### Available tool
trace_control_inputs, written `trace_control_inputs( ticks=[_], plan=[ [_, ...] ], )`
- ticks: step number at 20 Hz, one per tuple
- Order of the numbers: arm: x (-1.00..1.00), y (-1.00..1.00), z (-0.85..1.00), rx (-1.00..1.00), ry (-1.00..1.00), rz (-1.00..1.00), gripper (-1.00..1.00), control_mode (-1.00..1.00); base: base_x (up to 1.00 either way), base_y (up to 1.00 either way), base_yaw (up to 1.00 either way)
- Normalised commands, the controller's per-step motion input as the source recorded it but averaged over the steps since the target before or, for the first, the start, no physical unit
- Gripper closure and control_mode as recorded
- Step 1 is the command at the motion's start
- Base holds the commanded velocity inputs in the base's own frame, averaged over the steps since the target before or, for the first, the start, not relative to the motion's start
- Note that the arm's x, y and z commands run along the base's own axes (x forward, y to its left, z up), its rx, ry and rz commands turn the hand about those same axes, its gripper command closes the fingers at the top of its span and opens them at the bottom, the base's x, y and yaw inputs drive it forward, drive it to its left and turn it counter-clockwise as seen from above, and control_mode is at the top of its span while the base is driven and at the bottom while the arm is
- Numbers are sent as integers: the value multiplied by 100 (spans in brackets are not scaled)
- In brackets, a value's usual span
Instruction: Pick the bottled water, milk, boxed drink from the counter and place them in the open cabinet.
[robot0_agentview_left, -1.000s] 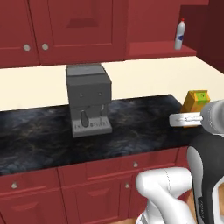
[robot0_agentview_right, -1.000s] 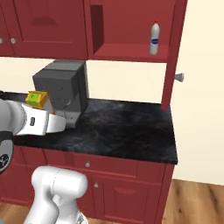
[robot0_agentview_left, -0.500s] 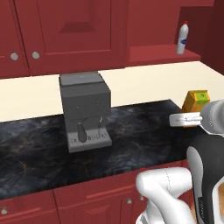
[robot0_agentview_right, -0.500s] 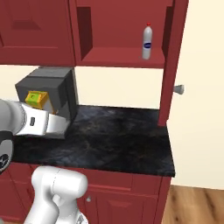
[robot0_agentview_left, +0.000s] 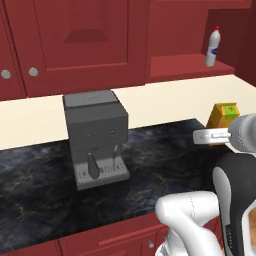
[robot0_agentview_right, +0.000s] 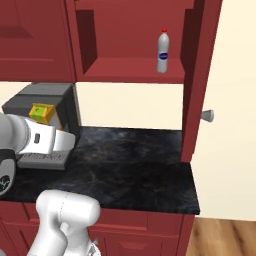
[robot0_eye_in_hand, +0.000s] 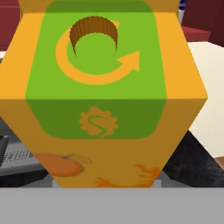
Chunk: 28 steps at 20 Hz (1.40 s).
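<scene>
We are on the carry step for the boxed drink (robot0_agentview_left: 223, 117): the gripper (robot0_agentview_right: 44, 125) pinches it between its jaws and holds it aloft above the counter (robot0_agentview_right: 135, 160), near the grey coffee machine (robot0_agentview_left: 96, 138). The bottled water (robot0_agentview_right: 163, 51) already stands on the shelf of the open cabinet (robot0_agentview_right: 125, 70). Next, we judge, the arm must lift the box to shelf height, beside the bottle without knocking it, then release.
</scene>
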Motion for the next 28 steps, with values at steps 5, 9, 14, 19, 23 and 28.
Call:
trace_control_inputs(
  ticks=[5, 9, 14, 19, 23, 28],
  plan=[
    [0, 0, 0, 0, 0, 0, 100, 100, 21, 0, -10],
    [0, 0, 0, 0, 0, 0, 100, 100, 8, 0, -8],
    [0, 0, 0, 0, 0, 0, 100, 100, 0, 0, -4],
    [0, -6, 0, 0, 0, -4, 100, -100, 0, 0, 0],
    [0, -25, 14, 0, 0, -2, 100, -100, 0, 0, 0],
    [0, -30, 22, 0, 0, -2, 100, -100, 0, 0, 0]
  ],
)
